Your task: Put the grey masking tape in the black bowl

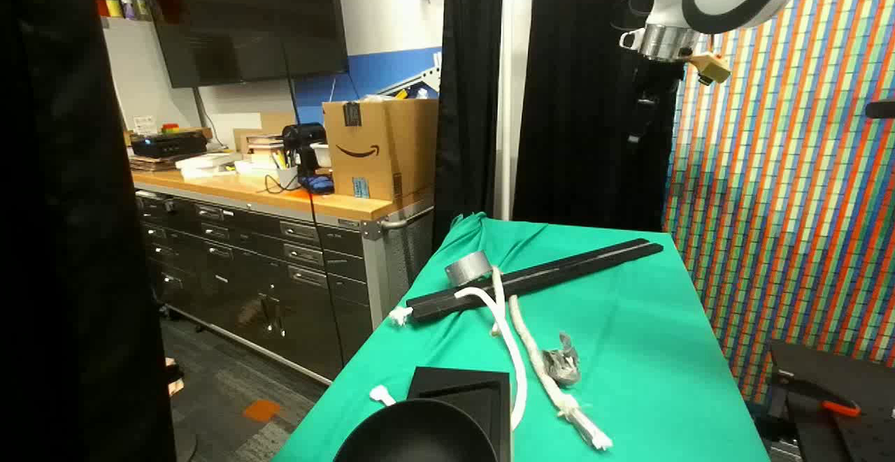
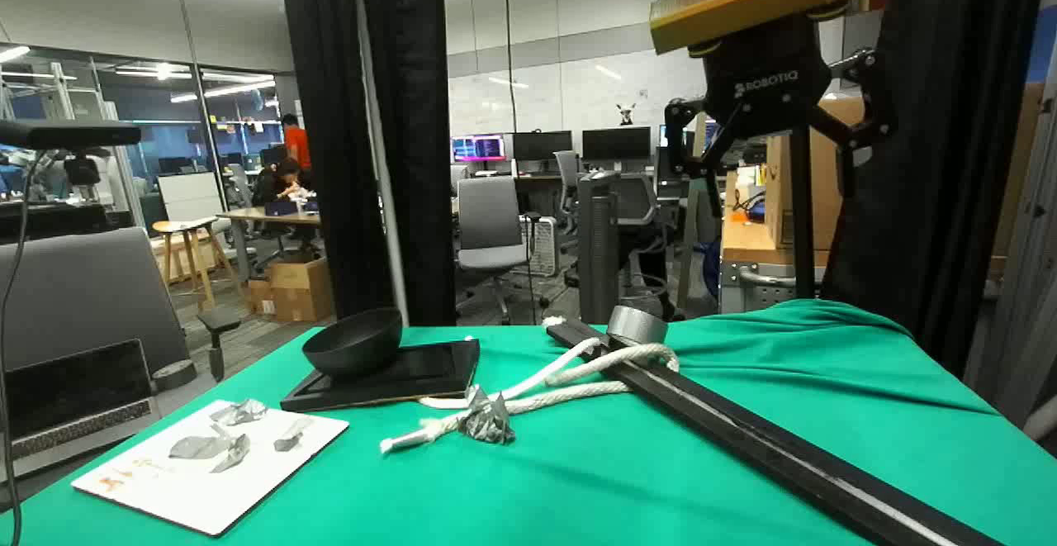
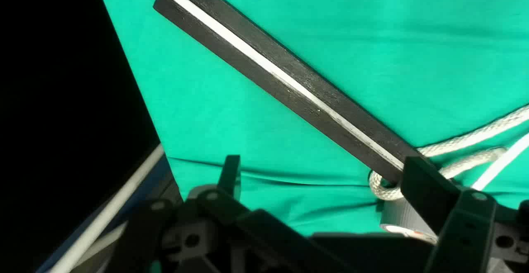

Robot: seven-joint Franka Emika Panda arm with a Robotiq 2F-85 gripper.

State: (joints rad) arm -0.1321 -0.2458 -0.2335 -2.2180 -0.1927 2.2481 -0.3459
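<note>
The grey masking tape (image 1: pixel 468 268) is a roll at the far part of the green table, against the black stick and by the rope. It also shows in an exterior view (image 2: pixel 637 325) and, partly hidden by a finger, in the wrist view (image 3: pixel 401 213). The black bowl (image 2: pixel 355 344) sits a little tilted on a black tray. Its near part is cut off in an exterior view (image 1: pixel 419 434), and it is out of the wrist view. My gripper (image 2: pixel 780 197) is open and empty, high above the table. In the wrist view its fingers (image 3: pixel 322 161) are wide apart.
A long black stick (image 2: pixel 793 455) crosses the table. White rope (image 1: pixel 521 350) lies over and beside it. The black tray (image 2: pixel 446 368) is under the bowl. A white board (image 2: pixel 190 496) with tape scraps lies at the edge. Crumpled grey tape (image 2: pixel 487 418) lies by the rope.
</note>
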